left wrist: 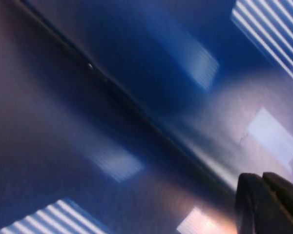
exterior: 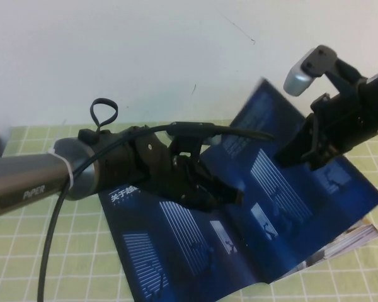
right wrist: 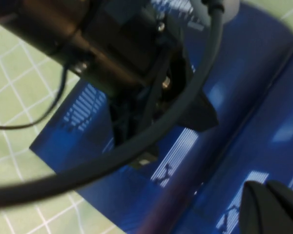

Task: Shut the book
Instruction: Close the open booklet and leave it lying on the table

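On the green grid mat [exterior: 25, 251], from the centre out toward five o'clock in the high view, the book [exterior: 195, 251] lay open. Its dark blue pages faced up, printed with white striped blocks and small figures. Its fold ran roughly from twelve o'clock down to six o'clock, leaning a little. The far corner of the right-hand page showed against the white wall [exterior: 145, 50] toward one o'clock. At four o'clock a sliver of paler pages showed under the edge of the blue spread.

The left arm stretched across from nine o'clock, with a black cable [exterior: 50, 239] looping along it. The left gripper [exterior: 234, 195] hung over the middle of the spread, close to the fold, with its tips pointing toward four o'clock. In the left wrist view its two dark fingertips [left wrist: 251, 195] sat pressed side by side with no gap, low over the blue paper. Whether they touched the page could not be told.

The right arm reached across from three o'clock, with a pale wrist camera [exterior: 297, 80] on top of it. The right gripper [exterior: 285, 158] hovered over the right-hand page, at two o'clock of the left gripper and near it but apart, its tips aimed toward eight o'clock. In the right wrist view its fingers [right wrist: 256, 204] were drawn together as well, with nothing visible between them. Beyond them were the fold, the left arm's dark body and the cable.
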`<act>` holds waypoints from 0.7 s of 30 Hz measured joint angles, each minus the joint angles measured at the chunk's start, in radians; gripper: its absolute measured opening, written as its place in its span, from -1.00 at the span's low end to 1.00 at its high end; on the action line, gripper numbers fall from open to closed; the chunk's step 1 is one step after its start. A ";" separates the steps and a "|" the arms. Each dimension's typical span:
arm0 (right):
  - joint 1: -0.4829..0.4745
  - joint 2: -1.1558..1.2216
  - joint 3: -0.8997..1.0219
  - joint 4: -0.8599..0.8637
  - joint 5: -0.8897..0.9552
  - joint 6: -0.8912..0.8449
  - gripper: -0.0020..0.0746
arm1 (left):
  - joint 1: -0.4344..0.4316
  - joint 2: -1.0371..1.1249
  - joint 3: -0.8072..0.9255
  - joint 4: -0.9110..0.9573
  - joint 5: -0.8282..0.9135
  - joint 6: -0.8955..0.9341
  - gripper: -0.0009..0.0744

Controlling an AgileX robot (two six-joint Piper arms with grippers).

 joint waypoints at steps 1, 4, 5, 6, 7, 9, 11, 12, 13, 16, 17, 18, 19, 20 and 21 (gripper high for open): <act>0.000 0.010 0.000 0.000 0.003 -0.003 -0.95 | 0.000 0.000 0.000 0.027 0.015 -0.016 -0.98; 0.000 0.053 0.000 -0.005 0.003 -0.010 -0.95 | 0.000 0.000 0.000 0.193 0.063 -0.150 -0.98; 0.000 0.071 0.000 -0.017 -0.003 -0.012 -0.95 | 0.000 0.000 0.000 0.274 0.089 -0.218 -0.98; 0.000 0.092 0.000 -0.037 -0.009 -0.012 -0.95 | 0.000 0.000 0.000 0.361 0.119 -0.276 -0.99; 0.000 0.112 0.000 -0.057 -0.020 -0.008 -0.95 | 0.000 0.000 0.000 0.451 0.150 -0.352 -0.98; 0.000 0.171 0.000 -0.124 -0.055 0.026 -0.95 | -0.001 -0.016 0.007 0.607 0.211 -0.486 -0.98; 0.000 0.229 0.000 -0.185 -0.089 0.070 -0.95 | -0.001 -0.040 0.027 0.758 0.281 -0.621 -0.98; 0.000 0.260 0.000 -0.210 -0.104 0.086 -0.95 | -0.001 -0.050 0.037 0.810 0.308 -0.677 -0.98; 0.000 0.290 0.000 -0.226 -0.113 0.096 -0.95 | -0.001 -0.062 0.052 0.868 0.338 -0.727 -0.98; 0.000 0.361 0.000 -0.244 -0.126 0.113 -0.95 | -0.001 -0.081 0.106 0.989 0.380 -0.835 -0.98; 0.000 0.380 0.000 -0.247 -0.126 0.113 -0.95 | -0.001 -0.083 0.119 1.009 0.385 -0.855 -0.98; 0.000 0.394 0.000 -0.248 -0.126 0.115 -0.95 | -0.001 -0.085 0.134 1.019 0.387 -0.872 -0.98; 0.000 0.406 0.000 -0.248 -0.126 0.117 -0.95 | -0.001 -0.085 0.149 1.028 0.387 -0.889 -0.98; 0.000 0.409 -0.001 -0.248 -0.126 0.122 -0.95 | -0.001 -0.086 0.162 1.030 0.384 -0.903 -0.98; 0.000 0.411 -0.003 -0.248 -0.126 0.128 -0.95 | -0.001 -0.088 0.173 1.033 0.380 -0.916 -0.98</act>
